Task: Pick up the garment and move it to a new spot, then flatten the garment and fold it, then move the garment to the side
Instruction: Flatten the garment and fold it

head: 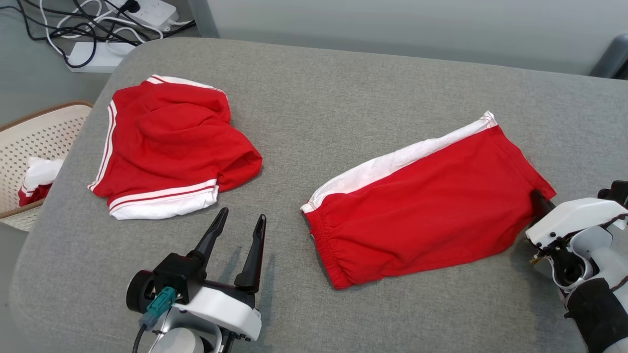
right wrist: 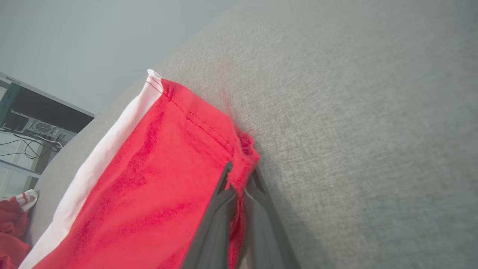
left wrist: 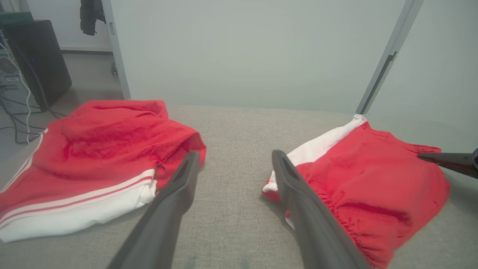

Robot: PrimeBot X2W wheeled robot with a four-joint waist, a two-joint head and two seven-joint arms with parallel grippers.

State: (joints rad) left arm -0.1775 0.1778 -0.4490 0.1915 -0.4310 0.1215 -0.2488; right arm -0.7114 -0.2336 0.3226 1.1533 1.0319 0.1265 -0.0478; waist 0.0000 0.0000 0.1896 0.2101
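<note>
The right fingers (right wrist: 216, 224) are pinched together on the red shorts (right wrist: 149, 179), with a fold of the red leg hem caught between their tips at the corner nearest the right arm; in the head view one dark fingertip (head: 538, 200) presses into that same corner. The left fingers (head: 253, 250) stand spread wide with nothing between them, low over the bare grey tabletop (head: 343, 88) and pointing at the gap between the two garments. The shorts (head: 422, 211) lie mostly flat on the right half of the tabletop, the gathered waistband towards the left fingers and a white side panel along the far edge. Well apart on the left half lies a second red garment (head: 167, 147) with white stripes, loosely bunched. Beyond the tabletop's left edge stands a pale perforated basket (head: 44, 127) holding red and white cloth (head: 39, 176), and power strips with cables (head: 98, 54) lie on the floor
</note>
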